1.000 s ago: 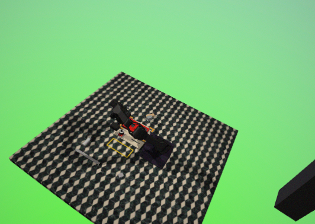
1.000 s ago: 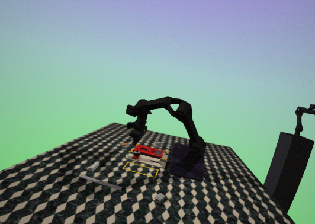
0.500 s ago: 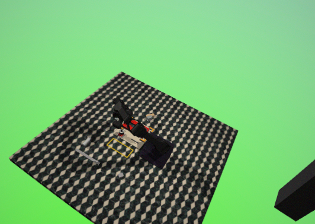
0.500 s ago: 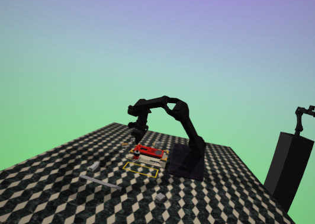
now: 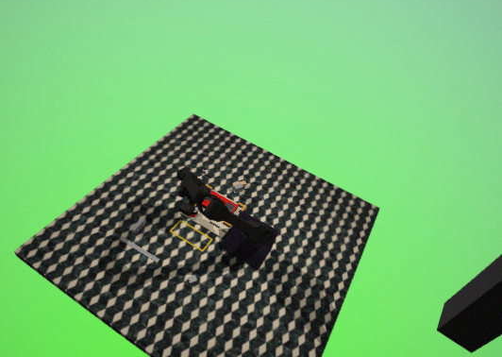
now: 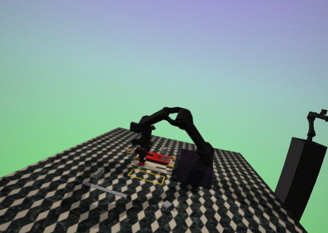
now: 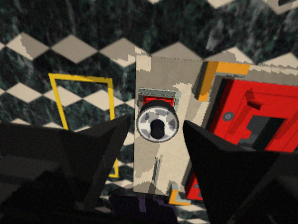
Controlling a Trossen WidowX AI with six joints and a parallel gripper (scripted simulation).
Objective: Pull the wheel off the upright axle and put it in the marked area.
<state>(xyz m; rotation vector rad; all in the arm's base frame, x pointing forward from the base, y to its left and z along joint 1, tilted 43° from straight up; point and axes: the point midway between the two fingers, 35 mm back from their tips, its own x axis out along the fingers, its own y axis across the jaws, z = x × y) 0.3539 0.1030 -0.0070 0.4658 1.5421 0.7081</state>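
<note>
Still at the approach step: I had the arm [image 6: 172, 119] bent over the beige plate [image 7: 165, 165], the gripper [image 7: 156, 131] open and empty, jaws either side of the wheel [image 7: 157, 124], seated on its axle. Next, I judged: descend, close, pull upward, carry to the yellow-outlined area [image 7: 82, 107].

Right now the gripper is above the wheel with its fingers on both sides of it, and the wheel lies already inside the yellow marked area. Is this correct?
Not quite. The wheel is not inside the yellow marked area; it still sits on its axle on the pale base plate, beside that area. The wrist view shows this. The gripper is indeed above the wheel, open, one finger on either side.
</note>
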